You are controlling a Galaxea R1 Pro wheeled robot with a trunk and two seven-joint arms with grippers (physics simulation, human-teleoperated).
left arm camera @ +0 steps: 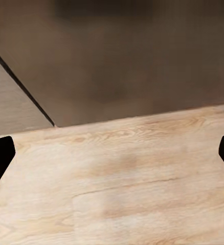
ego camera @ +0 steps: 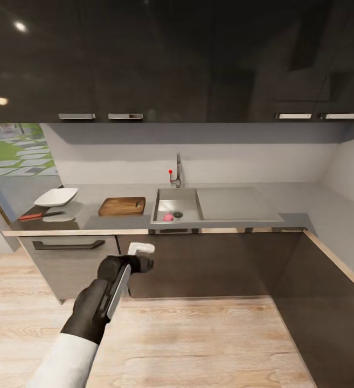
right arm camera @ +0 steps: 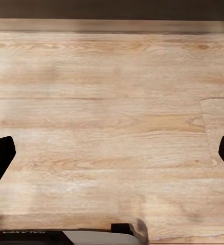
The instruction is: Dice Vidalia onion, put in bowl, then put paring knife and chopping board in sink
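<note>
The pinkish Vidalia onion (ego camera: 168, 217) lies in the steel sink (ego camera: 163, 203), beside the drain and below the chrome tap (ego camera: 177, 172). Left of the sink, the brown chopping board (ego camera: 122, 206) lies flat on the grey countertop (ego camera: 241, 221). Further left sit the white bowl (ego camera: 56, 197) and the red-handled paring knife (ego camera: 39, 215). My left arm (ego camera: 112, 285) reaches forward in front of the lower cabinets, below counter height. The left gripper (left arm camera: 112, 155) is open over the floor with nothing between its fingers. My right gripper (right arm camera: 112, 155) is open too, over bare floorboards.
Dark wall cabinets (ego camera: 177, 59) hang above the counter. Grey lower cabinets with a dark bar handle (ego camera: 69, 245) stand in front of me. A second counter run (ego camera: 338, 258) closes off the right side. Light wooden floor (ego camera: 198, 339) lies between me and the cabinets.
</note>
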